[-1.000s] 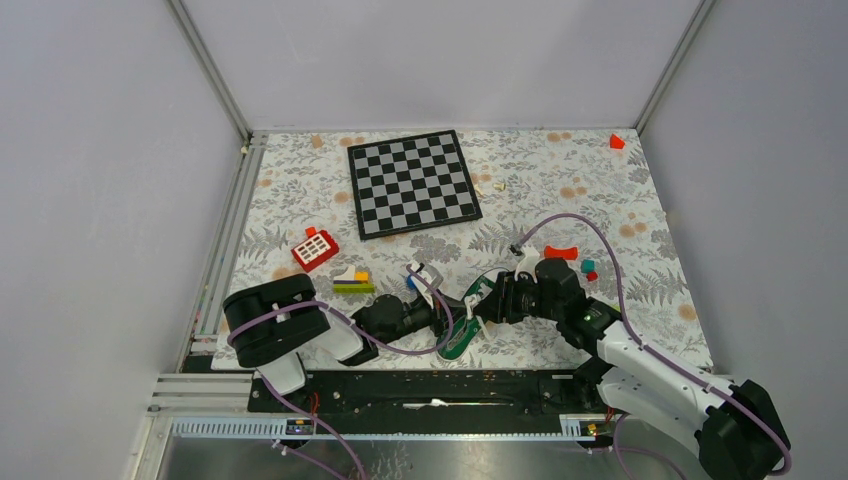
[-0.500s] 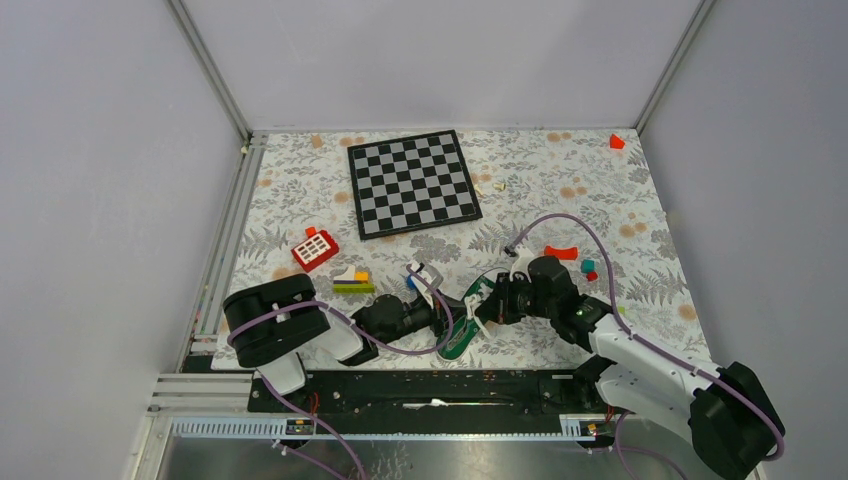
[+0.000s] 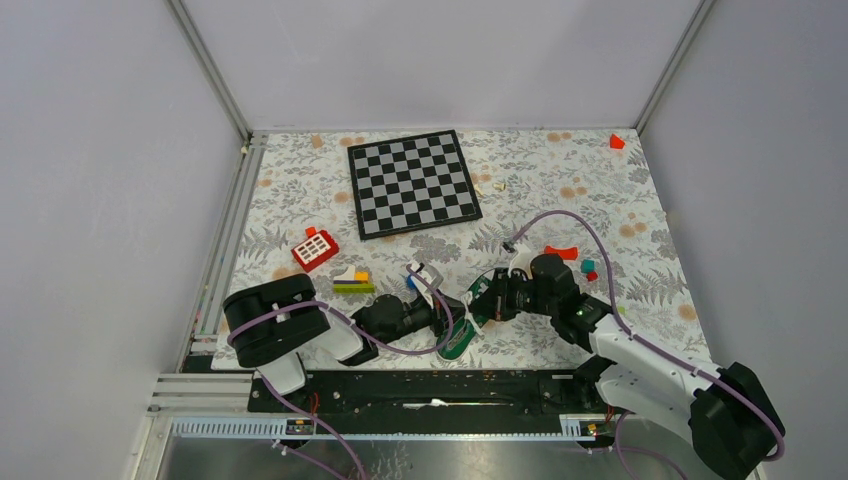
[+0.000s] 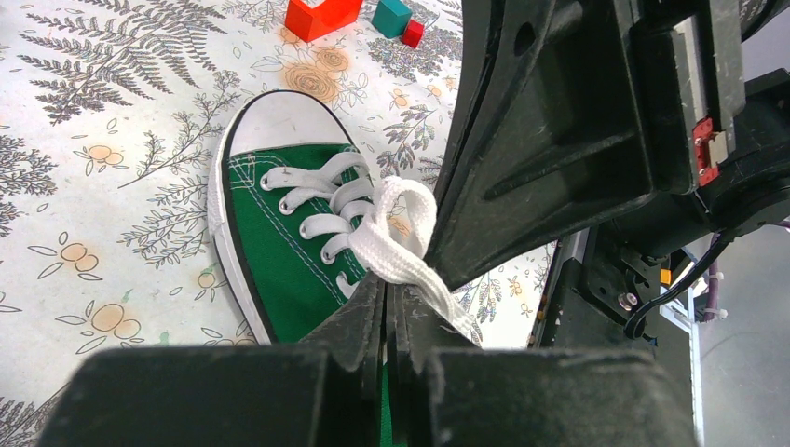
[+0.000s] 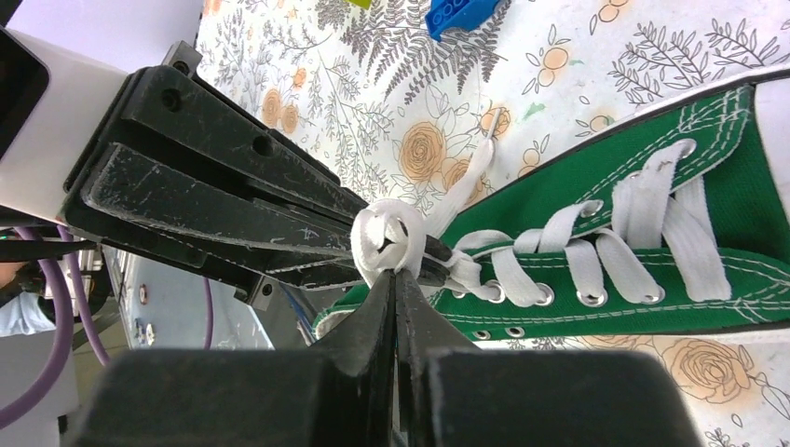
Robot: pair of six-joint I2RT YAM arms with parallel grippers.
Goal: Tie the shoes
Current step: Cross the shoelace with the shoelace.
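- Floral-printed tablecloth (image 3: 600,200) between grey walls, with a black-and-white chessboard (image 3: 413,183) at the back.
- Small green canvas sneaker (image 3: 458,340) lies well nearer the arm bases than the chessboard.
- Left gripper (image 4: 387,291) is pinched closed on the looped white lace (image 4: 402,223).
- Right gripper (image 5: 394,279) is clamped on the same lace, probably so the two can pull apart and tighten the knot.

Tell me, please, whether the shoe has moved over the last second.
No. In the top view the shoe lies at the same spot relative to the black rail and the chessboard as before.

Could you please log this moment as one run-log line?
left end effector: shut on lace | right end effector: shut on lace | shoe: not yet tied
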